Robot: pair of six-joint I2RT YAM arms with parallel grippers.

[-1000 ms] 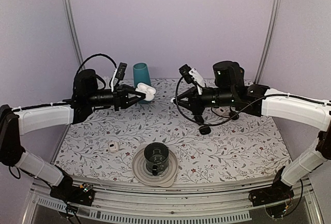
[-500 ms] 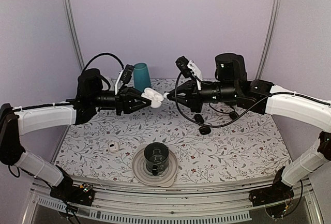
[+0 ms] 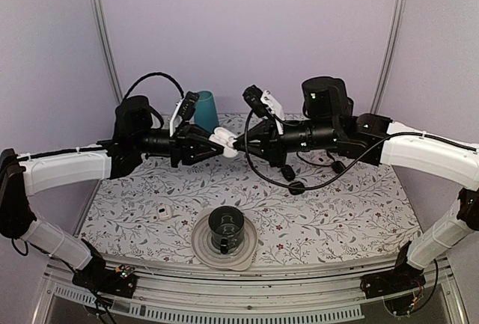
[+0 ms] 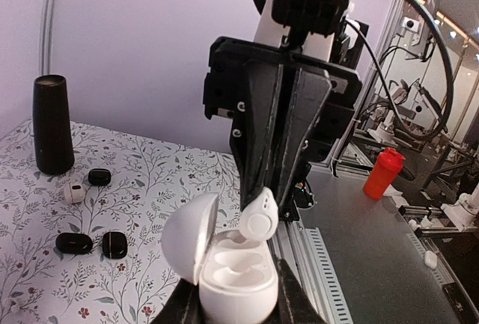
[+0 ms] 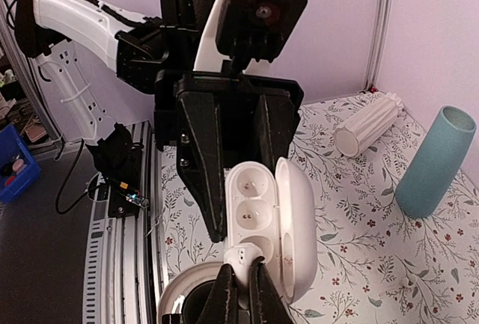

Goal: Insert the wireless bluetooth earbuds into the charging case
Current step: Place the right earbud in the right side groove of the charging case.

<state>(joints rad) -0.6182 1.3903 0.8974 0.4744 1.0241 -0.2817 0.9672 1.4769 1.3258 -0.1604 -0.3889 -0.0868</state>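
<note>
The white charging case (image 3: 218,138) hangs in mid-air above the back of the table with its lid swung open. My left gripper (image 3: 212,143) is shut on the case's body (image 4: 238,275), one finger on each side. Two bare pockets show inside the case (image 5: 257,204). My right gripper (image 3: 241,144) is shut on a white earbud (image 5: 251,257). That earbud (image 4: 260,215) is tilted at the rim of the end pocket, and I cannot tell whether it touches. A second small white piece (image 3: 164,211) with a dark mark lies on the table at the left.
A teal cup (image 3: 206,108) stands at the back behind the case. A black cup on a grey saucer (image 3: 226,228) sits near the front edge. Black oval objects (image 3: 296,187) lie under the right arm. At the back are a white ribbed cylinder (image 5: 367,124) and a tall black cylinder (image 4: 52,123).
Both grippers have moved toward each other above the table. The gap between the case and the earbud has closed, and the earbud now sits at the case's opening.
</note>
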